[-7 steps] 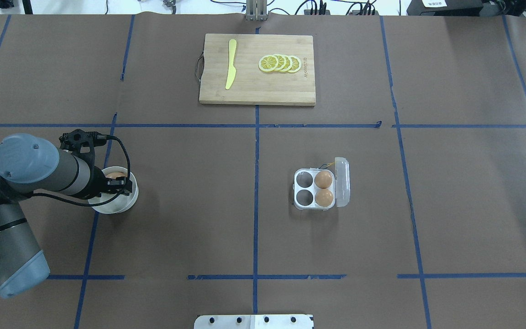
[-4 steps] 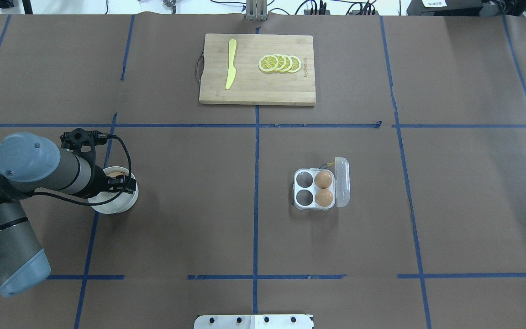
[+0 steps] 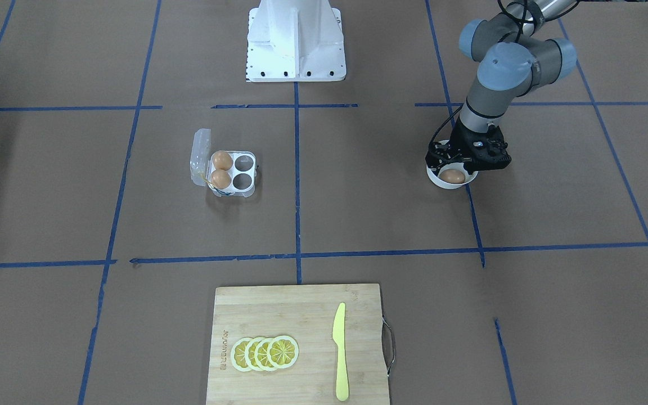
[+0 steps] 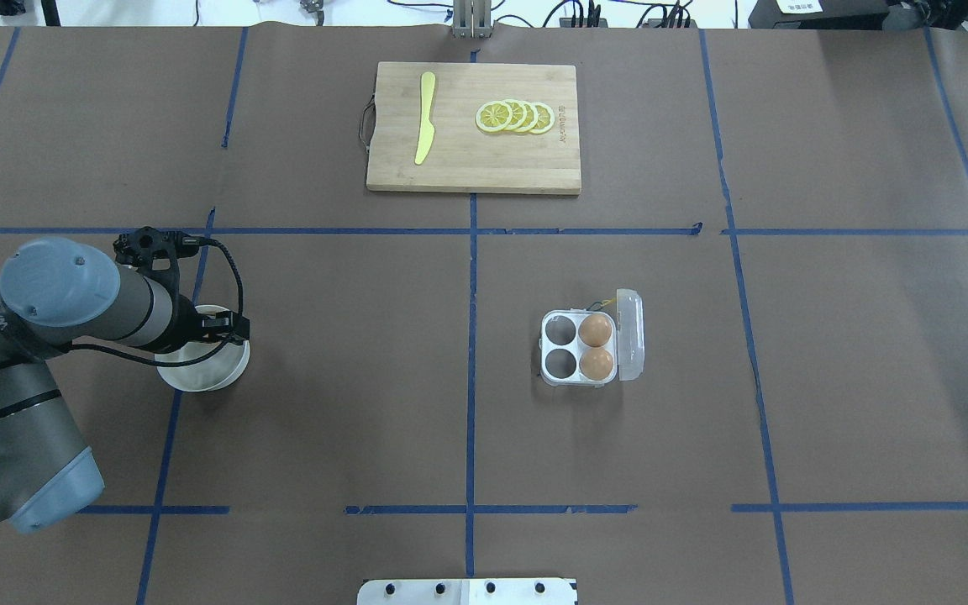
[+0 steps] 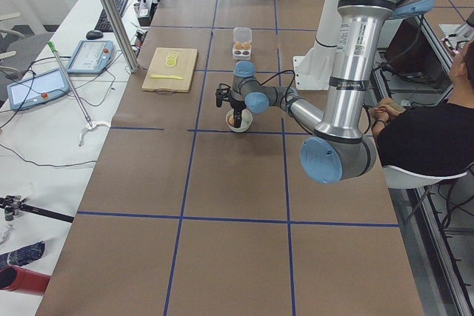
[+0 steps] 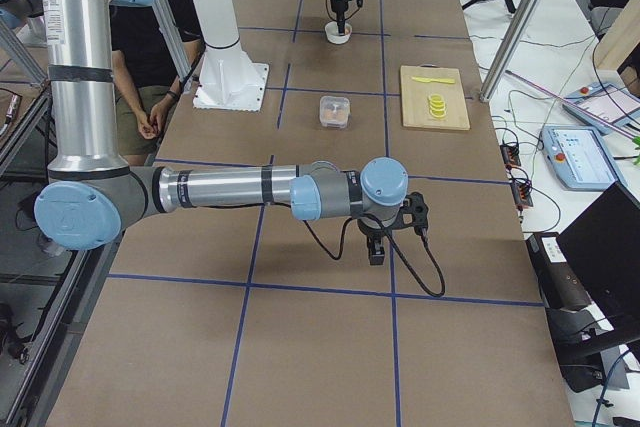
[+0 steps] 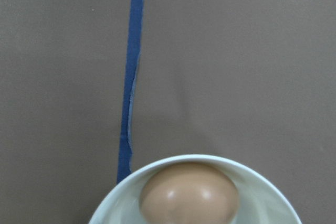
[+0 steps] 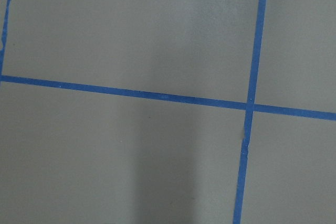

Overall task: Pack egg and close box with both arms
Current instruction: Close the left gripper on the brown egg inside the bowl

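Observation:
The egg (image 3: pixel 452 176) lies in a round white bowl (image 3: pixel 452 187) at my left; in the left wrist view the egg (image 7: pixel 189 192) sits at the bottom edge inside the bowl's rim (image 7: pixel 184 158). My left gripper (image 3: pixel 463 162) hangs right above the bowl with its fingers spread and empty. In the overhead view the left gripper (image 4: pixel 213 329) hides the egg. The box (image 4: pixel 581 349) stands open right of centre, its lid (image 4: pixel 629 334) folded to the right. It holds two brown eggs (image 4: pixel 595 329) in the right cells; the left cells are empty. My right gripper (image 6: pixel 377 247) shows only in the exterior right view; it is empty, but I cannot tell whether it is open or closed.
A wooden cutting board (image 4: pixel 474 168) with lemon slices (image 4: pixel 515 117) and a yellow knife (image 4: pixel 425 118) lies at the far middle. The white pedestal (image 3: pixel 296 39) stands at the robot's side. Blue tape lines cross the brown table cover.
My left arm has shifted slightly over the bowl, and the gripper now covers the egg in the overhead view. The box has not moved.

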Tool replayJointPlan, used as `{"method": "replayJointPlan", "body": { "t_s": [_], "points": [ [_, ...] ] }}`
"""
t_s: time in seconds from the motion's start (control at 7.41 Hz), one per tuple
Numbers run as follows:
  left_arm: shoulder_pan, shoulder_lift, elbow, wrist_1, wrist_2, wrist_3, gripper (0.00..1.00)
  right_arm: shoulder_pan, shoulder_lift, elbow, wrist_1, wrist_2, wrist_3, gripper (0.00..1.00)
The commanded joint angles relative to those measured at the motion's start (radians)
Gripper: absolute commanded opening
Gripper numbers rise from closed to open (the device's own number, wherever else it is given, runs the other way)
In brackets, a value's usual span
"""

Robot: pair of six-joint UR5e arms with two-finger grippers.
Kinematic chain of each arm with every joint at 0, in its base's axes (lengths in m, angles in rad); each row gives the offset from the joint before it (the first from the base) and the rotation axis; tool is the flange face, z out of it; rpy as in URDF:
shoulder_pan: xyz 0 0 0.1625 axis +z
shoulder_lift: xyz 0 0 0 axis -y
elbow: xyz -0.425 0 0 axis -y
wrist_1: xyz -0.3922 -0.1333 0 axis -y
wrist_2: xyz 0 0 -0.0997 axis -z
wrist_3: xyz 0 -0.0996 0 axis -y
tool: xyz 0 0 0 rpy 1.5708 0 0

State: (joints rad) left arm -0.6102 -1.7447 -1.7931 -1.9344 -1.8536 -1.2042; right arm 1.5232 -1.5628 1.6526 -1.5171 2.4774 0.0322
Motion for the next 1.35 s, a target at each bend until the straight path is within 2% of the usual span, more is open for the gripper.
{"method": "replayJointPlan", "body": {
  "t_s": [0.0, 0.13, 0.54, 0.67, 0.81, 0.94, 1.21],
  "points": [
    [-0.006, -0.004, 0.012, 0.0, 0.005, 0.002, 0.74, 0.0, 0.0, -0.001, 0.0, 0.0, 0.0, 1.0],
    [-0.006, -0.004, 0.012, 0.0, 0.011, 0.003, 0.66, 0.0, 0.0, -0.001, 0.0, 0.0, 0.0, 1.0],
    [-0.014, -0.004, 0.012, 0.0, 0.013, 0.009, 0.65, 0.0, -0.003, -0.002, 0.0, 0.0, -0.001, 1.0],
    [-0.014, -0.006, 0.014, 0.0, 0.013, 0.009, 0.58, 0.0, -0.006, -0.002, 0.0, 0.0, -0.002, 1.0],
    [-0.014, -0.004, 0.012, 0.0, 0.013, 0.009, 0.42, 0.0, -0.006, -0.004, 0.0, 0.0, -0.002, 1.0],
    [-0.02, -0.002, 0.003, 0.0, 0.011, 0.011, 0.3, 0.0, -0.006, -0.004, 0.0, 0.0, -0.002, 1.0],
    [-0.034, 0.016, -0.055, 0.002, 0.011, 0.011, 0.29, 0.0, -0.005, -0.004, 0.0, 0.0, -0.002, 1.0]
  ]
}}
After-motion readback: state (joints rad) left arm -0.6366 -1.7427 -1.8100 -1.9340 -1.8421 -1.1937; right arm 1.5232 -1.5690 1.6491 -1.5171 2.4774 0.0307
